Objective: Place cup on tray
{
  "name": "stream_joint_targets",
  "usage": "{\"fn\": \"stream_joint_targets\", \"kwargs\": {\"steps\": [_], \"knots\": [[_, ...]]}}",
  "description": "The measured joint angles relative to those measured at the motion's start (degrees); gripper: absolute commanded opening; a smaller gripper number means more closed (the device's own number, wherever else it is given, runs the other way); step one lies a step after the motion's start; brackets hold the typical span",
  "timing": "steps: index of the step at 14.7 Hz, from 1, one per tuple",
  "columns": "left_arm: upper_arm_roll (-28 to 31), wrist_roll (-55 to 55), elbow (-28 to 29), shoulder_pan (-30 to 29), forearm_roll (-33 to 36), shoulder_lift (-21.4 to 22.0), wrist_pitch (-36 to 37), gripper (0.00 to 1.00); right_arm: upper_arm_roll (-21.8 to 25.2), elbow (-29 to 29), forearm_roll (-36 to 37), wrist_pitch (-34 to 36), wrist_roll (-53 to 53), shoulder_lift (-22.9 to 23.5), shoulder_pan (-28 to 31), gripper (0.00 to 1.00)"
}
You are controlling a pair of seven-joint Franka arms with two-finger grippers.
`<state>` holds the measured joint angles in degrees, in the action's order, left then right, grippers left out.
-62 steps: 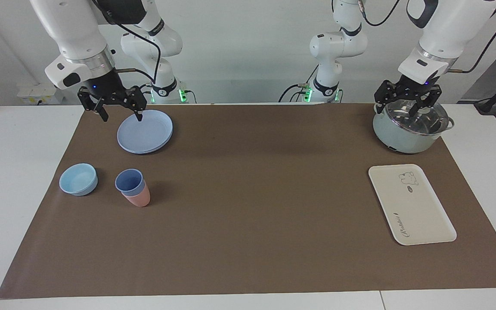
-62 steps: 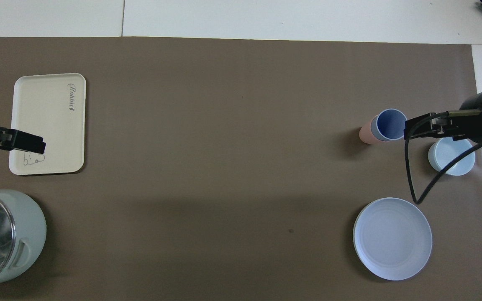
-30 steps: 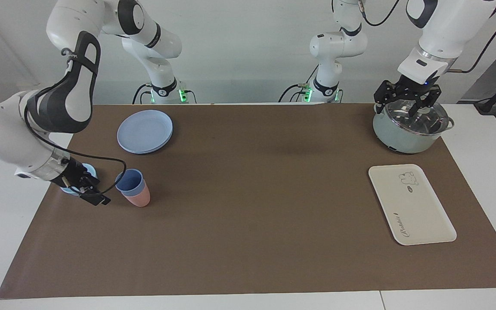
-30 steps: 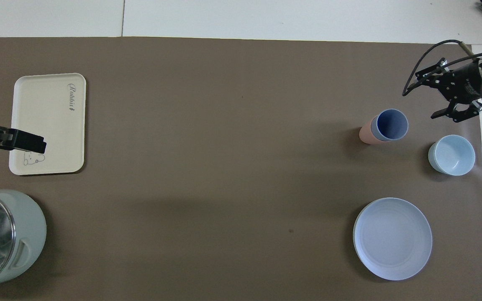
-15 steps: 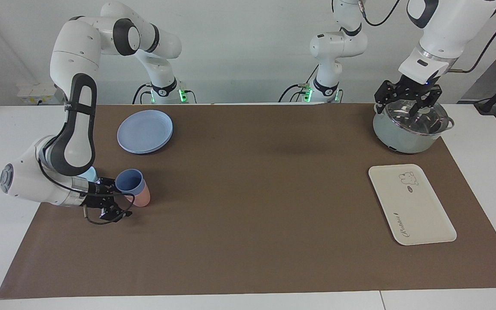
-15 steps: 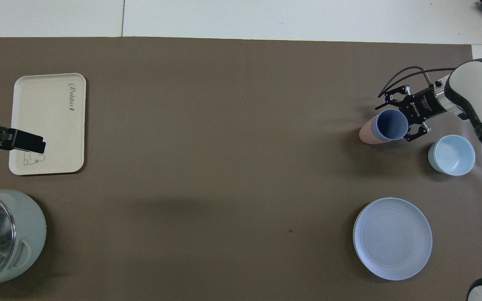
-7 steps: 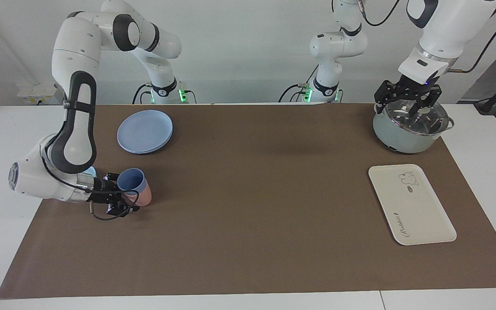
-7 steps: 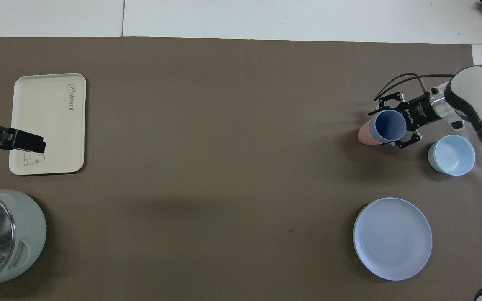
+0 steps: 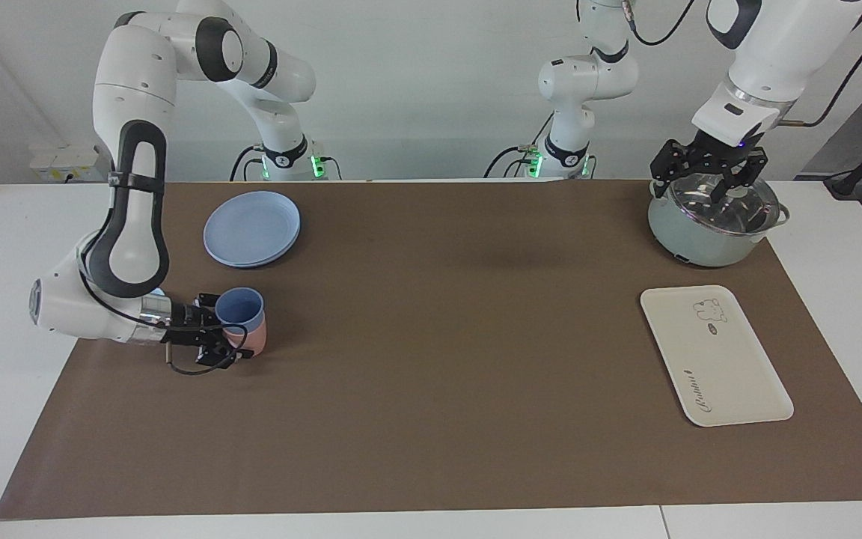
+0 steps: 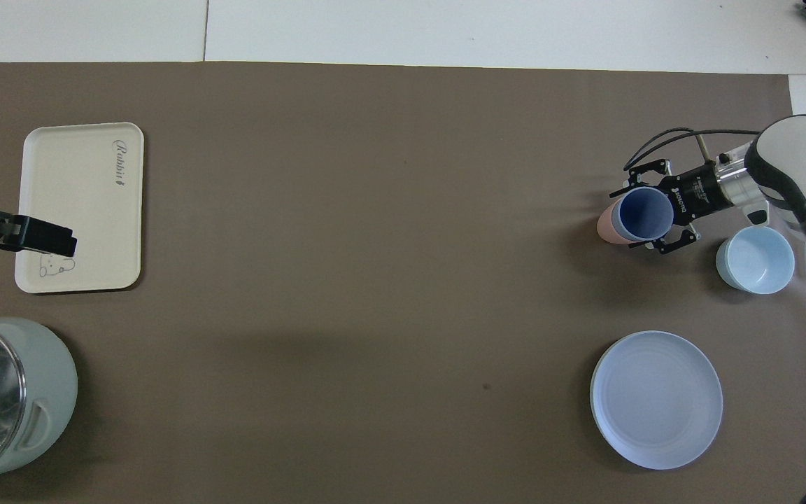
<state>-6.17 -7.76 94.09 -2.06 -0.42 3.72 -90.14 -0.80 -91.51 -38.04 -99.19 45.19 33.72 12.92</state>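
Observation:
The periwinkle-blue cup (image 9: 240, 308) stands nested in a pink cup (image 9: 257, 341) at the right arm's end of the mat; it also shows in the overhead view (image 10: 644, 212). My right gripper (image 9: 227, 329) lies low and sideways, its open fingers on either side of the stacked cups; it also shows in the overhead view (image 10: 637, 218). The cream-white tray (image 9: 723, 367) lies bare at the left arm's end, also in the overhead view (image 10: 74, 182). My left gripper (image 9: 708, 186) waits, open, high up near the tray.
A light-blue bowl (image 10: 755, 259) sits beside the cups, close to my right forearm. A round blue plate (image 9: 251, 228) lies nearer to the robots than the cups. A pale green pot with a glass lid (image 9: 711, 224) stands nearer to the robots than the tray.
My right arm swung down and slid its open fingers around the stacked cups. The cups shifted slightly toward the table's middle. The left arm stayed still.

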Motion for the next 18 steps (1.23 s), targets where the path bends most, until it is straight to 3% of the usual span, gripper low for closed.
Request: {"fn": "stream_joint_targets", "kwargs": {"steps": [5, 9, 18], "knots": [[0.0, 0.0, 0.0, 0.0, 0.0, 0.0, 0.0, 1.00, 0.0, -3.8, -7.1, 0.1, -2.4, -1.5, 0.0, 0.00], [0.0, 0.0, 0.0, -0.1, 0.0, 0.0, 0.0, 1.00, -0.5, -5.1, -8.1, 1.3, -2.8, -4.0, -2.0, 0.00], [0.1, 3.0, 0.0, -0.2, -1.7, 0.0, -0.8, 1.00, -0.9, -9.3, -9.8, -4.6, 16.1, -17.2, -18.7, 0.00]]}}
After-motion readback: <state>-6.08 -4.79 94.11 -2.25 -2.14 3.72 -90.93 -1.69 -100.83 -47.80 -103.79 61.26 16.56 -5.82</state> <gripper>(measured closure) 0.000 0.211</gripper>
